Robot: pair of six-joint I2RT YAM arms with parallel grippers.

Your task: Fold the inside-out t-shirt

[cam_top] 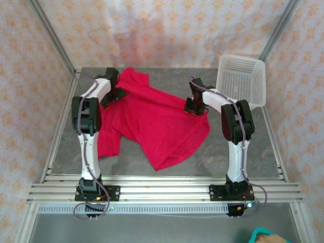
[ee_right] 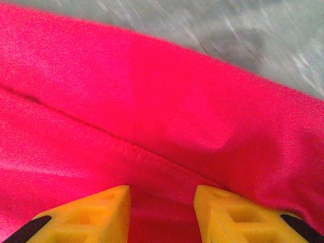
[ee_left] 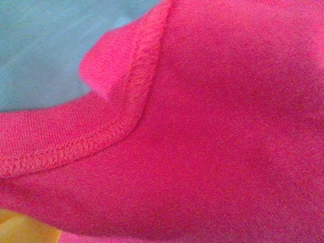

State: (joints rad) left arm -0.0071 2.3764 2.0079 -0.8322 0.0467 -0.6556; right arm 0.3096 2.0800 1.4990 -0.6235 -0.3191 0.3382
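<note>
The right gripper [ee_right: 161, 195] sits half-open astride a fold of the t-shirt [cam_top: 152, 121]. The left gripper [cam_top: 115, 95] gapes wide over its stitched edge [ee_left: 101, 136]. Both should pinch cleanly before lifting.

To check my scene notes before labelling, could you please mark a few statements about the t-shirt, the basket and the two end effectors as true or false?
1. The t-shirt is neatly folded. False: it lies spread and rumpled on the table.
2. The basket sits at the table's far right corner. True.
3. The left end effector hovers over the basket. False: it is at the t-shirt's far left part.
4. Red fabric lies under the right end effector. True.
</note>
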